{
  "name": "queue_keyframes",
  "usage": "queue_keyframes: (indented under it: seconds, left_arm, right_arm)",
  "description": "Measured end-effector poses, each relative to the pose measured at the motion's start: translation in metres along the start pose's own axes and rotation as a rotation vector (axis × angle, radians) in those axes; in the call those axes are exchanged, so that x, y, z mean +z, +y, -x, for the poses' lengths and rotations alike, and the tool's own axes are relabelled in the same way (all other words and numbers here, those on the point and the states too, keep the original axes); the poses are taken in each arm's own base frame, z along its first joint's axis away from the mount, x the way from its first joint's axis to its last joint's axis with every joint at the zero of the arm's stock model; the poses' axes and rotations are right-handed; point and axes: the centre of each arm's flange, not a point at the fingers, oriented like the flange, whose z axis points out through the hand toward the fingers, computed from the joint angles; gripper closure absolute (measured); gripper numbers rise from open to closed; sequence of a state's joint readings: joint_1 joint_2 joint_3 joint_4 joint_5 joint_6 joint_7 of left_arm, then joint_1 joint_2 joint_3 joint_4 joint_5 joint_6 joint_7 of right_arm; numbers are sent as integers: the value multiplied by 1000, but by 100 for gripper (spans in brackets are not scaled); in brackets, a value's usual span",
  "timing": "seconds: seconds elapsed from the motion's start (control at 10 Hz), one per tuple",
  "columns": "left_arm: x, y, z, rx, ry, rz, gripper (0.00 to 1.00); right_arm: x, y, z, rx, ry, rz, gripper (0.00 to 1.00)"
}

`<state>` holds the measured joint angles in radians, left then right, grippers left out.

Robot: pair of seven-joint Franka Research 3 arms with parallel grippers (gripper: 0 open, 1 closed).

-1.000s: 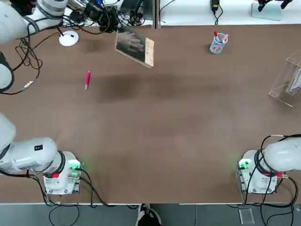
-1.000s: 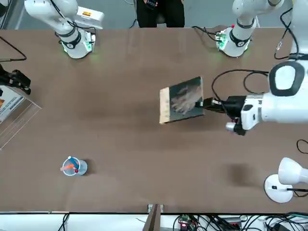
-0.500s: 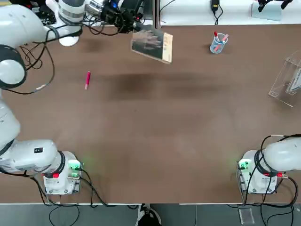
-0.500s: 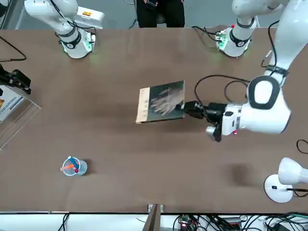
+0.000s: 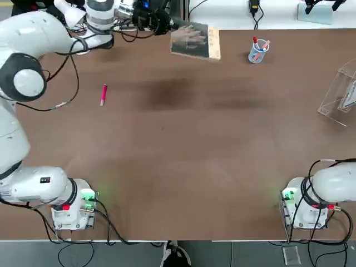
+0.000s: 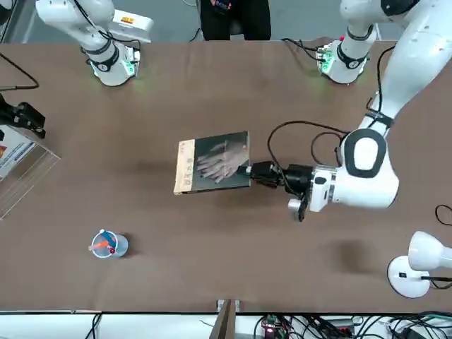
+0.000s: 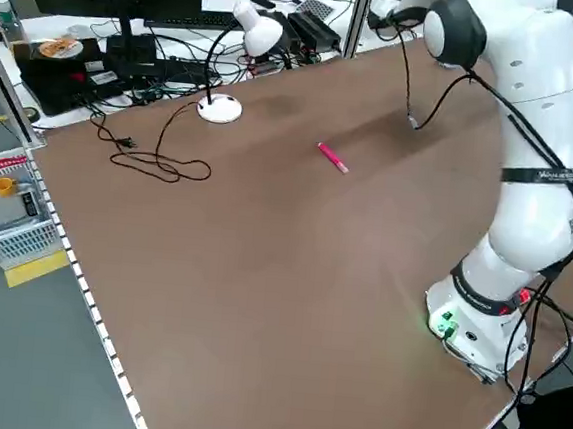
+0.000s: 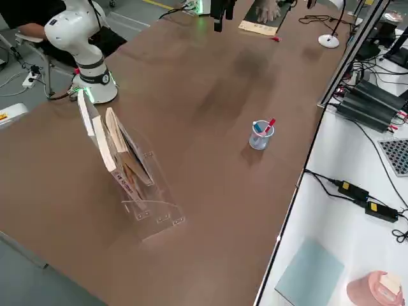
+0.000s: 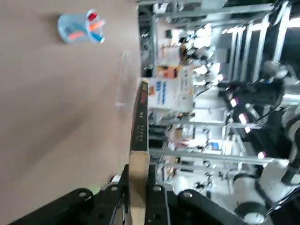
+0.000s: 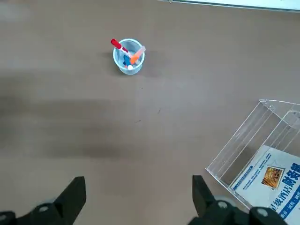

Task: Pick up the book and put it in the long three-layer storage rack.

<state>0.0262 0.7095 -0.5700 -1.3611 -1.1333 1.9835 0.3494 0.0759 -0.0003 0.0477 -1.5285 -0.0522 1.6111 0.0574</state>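
Several books (image 6: 215,162), one clear storage rack (image 8: 137,191), one pen cup (image 5: 258,51), one pink marker (image 5: 103,94), one desk lamp (image 6: 417,263), two arms.

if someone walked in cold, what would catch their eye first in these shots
Most striking is the book, held level in the air over the middle of the table by the left gripper, shut on its edge. Next is the clear storage rack at the table's right end, already holding some printed matter, with the small pen cup of markers between book and rack. The right gripper hangs open, parked.
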Motion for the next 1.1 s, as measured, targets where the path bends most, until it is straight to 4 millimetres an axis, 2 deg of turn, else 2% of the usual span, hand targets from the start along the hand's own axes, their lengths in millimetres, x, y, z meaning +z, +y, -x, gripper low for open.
queue_keyframes:
  seconds: [0.5,1.1]
  left_arm:
    - [40,8,-5,-44,66,94,99]
    - [61,-9,-5,-92,56,139,99]
  right_arm:
    - [0,-1,0,0,0,-3,0]
    - [0,-7,0,29,-6,-112,2]
